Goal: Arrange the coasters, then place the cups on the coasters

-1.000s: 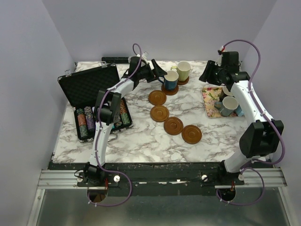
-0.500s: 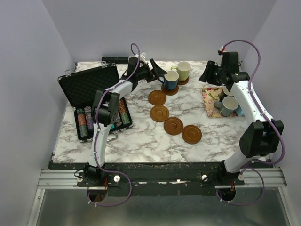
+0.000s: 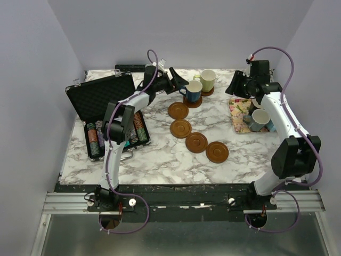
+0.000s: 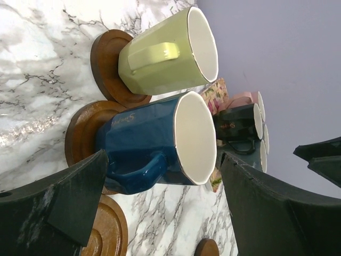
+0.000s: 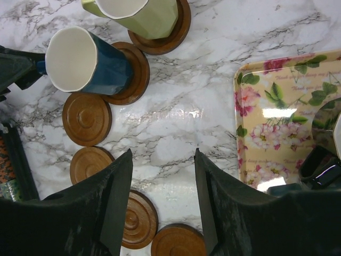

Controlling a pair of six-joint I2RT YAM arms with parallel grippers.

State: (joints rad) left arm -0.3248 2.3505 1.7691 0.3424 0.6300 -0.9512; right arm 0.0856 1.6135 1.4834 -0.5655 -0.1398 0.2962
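Six coasters run in a C-shaped line. The pale yellow-green cup (image 3: pixel 207 80) (image 4: pixel 165 58) (image 5: pixel 141 13) stands on the farthest one. Beside it the dark blue cup (image 3: pixel 193 91) (image 4: pixel 154 144) (image 5: pixel 85 61) stands free on its coaster (image 4: pixel 82 133), handle toward my left gripper (image 3: pixel 180 85) (image 4: pixel 164 157). That gripper is open just left of the cup, touching nothing. Several coasters (image 3: pixel 178 110) (image 3: pixel 217 152) (image 5: pixel 87 118) lie bare. My right gripper (image 5: pixel 162 154) hangs open and empty over the marble between the coasters and the floral tray (image 3: pixel 238 114) (image 5: pixel 266 122), where the grey cup (image 3: pixel 260 120), black cup (image 4: pixel 237 125) and others stand.
An open black case (image 3: pixel 101 96) with striped poker chips sits at the left of the marble table (image 3: pixel 160 160). The tray is at the right edge. A purple wall closes the back.
My left gripper has drawn back a little to the left, away from the dark blue cup. The right arm has hardly moved.
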